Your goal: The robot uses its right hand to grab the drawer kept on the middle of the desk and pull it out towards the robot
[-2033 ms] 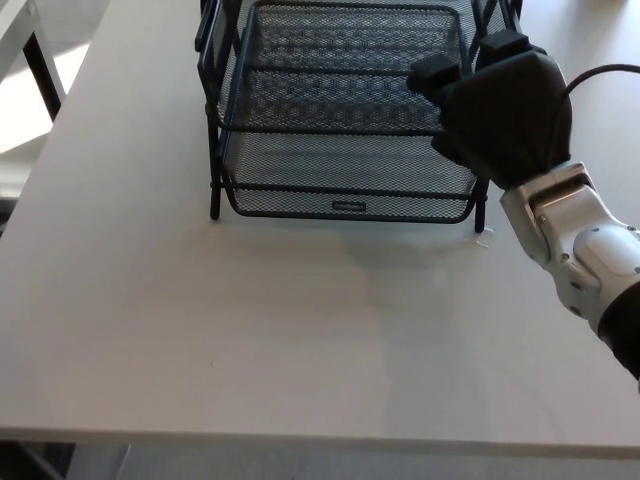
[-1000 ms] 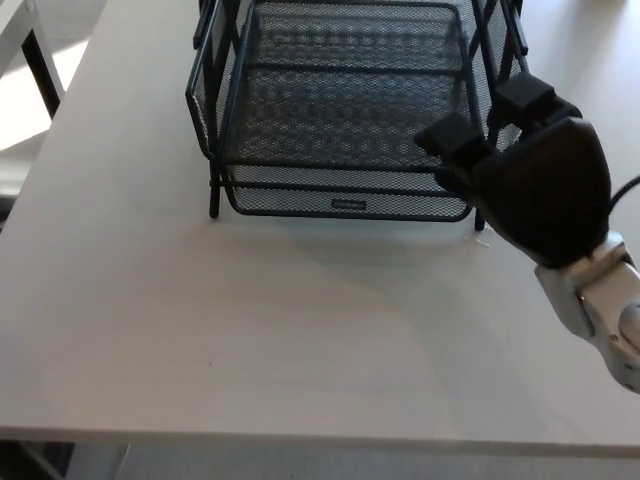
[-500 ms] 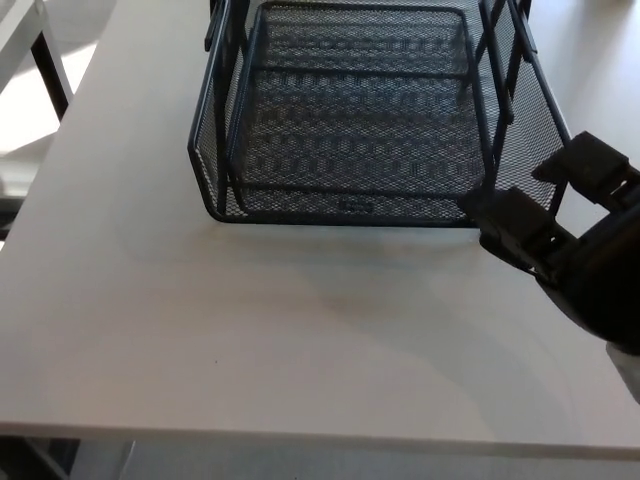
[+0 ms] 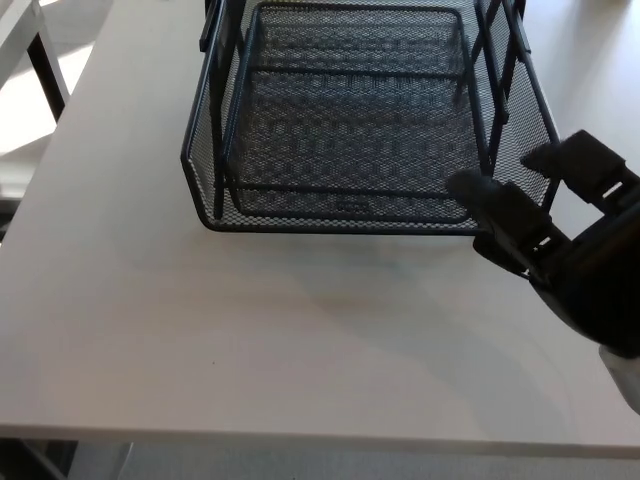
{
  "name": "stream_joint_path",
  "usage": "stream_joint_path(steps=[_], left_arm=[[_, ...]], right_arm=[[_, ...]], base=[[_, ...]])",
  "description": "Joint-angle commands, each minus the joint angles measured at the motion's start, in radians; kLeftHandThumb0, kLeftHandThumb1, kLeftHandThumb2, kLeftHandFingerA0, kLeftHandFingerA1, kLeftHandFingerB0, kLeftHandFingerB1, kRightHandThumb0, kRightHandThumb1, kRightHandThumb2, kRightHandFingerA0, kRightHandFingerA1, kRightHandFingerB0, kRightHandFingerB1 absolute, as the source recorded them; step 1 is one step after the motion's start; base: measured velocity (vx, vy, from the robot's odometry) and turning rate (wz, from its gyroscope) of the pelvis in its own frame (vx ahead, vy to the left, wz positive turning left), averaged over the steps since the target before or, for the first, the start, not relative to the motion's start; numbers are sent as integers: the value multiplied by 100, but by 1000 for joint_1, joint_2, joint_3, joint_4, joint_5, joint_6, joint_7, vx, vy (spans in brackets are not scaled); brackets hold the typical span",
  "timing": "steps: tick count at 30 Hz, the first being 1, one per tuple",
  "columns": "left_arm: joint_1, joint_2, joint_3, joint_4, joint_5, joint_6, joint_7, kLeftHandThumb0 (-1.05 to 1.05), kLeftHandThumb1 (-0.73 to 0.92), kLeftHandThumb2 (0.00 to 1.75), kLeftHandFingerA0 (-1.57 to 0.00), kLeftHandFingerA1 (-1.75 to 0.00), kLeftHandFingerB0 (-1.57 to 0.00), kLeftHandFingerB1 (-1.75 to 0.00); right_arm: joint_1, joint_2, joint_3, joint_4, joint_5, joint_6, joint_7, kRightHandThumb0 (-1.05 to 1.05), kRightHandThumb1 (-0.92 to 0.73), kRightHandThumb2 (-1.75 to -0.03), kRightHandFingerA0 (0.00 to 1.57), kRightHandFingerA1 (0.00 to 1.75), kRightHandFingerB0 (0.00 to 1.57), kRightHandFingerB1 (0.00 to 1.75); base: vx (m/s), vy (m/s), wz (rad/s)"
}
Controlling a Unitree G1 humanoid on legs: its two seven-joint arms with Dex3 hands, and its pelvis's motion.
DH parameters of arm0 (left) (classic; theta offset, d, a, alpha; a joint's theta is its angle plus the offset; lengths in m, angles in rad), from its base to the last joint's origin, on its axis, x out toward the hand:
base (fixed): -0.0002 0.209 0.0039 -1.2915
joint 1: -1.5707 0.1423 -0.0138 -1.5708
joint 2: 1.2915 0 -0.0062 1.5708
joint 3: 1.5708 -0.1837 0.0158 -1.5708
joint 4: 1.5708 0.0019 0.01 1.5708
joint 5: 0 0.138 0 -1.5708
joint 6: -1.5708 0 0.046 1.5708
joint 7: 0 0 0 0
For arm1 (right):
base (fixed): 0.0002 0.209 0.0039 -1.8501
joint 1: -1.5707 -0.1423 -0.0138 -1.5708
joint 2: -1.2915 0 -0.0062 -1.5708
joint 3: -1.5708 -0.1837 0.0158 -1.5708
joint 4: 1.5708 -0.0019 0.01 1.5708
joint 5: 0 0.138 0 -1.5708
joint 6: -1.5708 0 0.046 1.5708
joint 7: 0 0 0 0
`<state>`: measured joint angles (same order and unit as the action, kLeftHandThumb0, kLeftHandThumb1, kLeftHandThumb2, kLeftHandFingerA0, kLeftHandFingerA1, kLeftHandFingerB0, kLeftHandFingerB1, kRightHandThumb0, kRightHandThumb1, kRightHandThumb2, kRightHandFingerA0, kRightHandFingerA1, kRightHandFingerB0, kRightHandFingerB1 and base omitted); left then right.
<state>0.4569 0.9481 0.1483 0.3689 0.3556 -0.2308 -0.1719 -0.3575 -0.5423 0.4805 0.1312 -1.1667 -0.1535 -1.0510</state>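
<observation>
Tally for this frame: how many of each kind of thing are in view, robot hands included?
Mesh drawer: 1
Rack frame: 1
Desk: 1
Robot hand, the right: 1
Total: 4

pale desk (image 4: 250, 340), black mesh drawer (image 4: 350, 130) on it

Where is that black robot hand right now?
In the head view, the right hand is at the picture's right, gripping the front right corner of the mesh drawer on the desk.
</observation>
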Motion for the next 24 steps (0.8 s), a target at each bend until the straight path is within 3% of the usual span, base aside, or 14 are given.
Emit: stream_joint_path(steps=[1,2,3,4,10,11,12,15,16,23,24], left_arm=[[4,11,0,18,19,-13,1,-36,63,58,-63,-86,-62,-61],[11,11,4,8,15,-10,-2,-36,64,58,-63,-88,-62,-62],[11,10,5,8,14,-11,-3,-35,63,58,-63,-90,-63,-62],[3,10,0,18,16,-12,-1,-35,63,58,-63,-89,-63,-62],[12,7,10,7,6,-11,-2,-36,62,58,-64,-91,-64,-63],[16,6,12,8,8,-21,8,-35,62,58,-64,-91,-65,-64],[18,7,13,7,10,-24,11,-35,62,58,-64,-91,-65,-64],[0,6,0,25,14,-12,3,-33,63,58,-63,-87,-63,-61],[1,8,0,25,17,-17,6,-34,63,58,-62,-90,-63,-63],[33,6,14,-2,16,-9,12,-33,62,58,-63,-90,-64,-63],[25,2,11,14,13,-16,16,-34,62,58,-64,-90,-65,-64]], right_arm=[[59,19,-48,-117,-4,132,290,-89,-52,-98,0,22,0,18],[66,18,-52,-134,-3,140,320,-100,-51,-86,0,13,0,8],[72,16,-56,-149,-5,147,344,-105,-59,-103,0,13,0,8],[80,8,-64,-174,-10,156,380,-103,-73,-66,0,0,0,0],[110,-18,-91,-261,-33,183,486,-105,-75,-63,0,0,0,0],[122,-25,-101,-285,-37,189,508,-104,-59,-94,0,0,0,0],[126,-27,-104,-293,-38,191,517,-104,-59,-94,0,0,0,0],[141,-32,-118,-321,-45,197,549,-105,-57,-91,0,0,0,0],[147,-39,-124,-331,-44,193,557,-105,-72,-64,0,0,0,0],[199,-82,-179,-376,-20,161,572,-105,-70,-61,0,0,0,0],[228,-113,-212,-390,13,135,557,-105,-58,-104,0,18,0,11]], base=[[0,0,0],[0,0,0],[0,0,0],[0,0,0],[0,0,0],[0,0,0],[0,0,0],[0,0,0],[0,0,0],[0,0,0],[0,0,0]])
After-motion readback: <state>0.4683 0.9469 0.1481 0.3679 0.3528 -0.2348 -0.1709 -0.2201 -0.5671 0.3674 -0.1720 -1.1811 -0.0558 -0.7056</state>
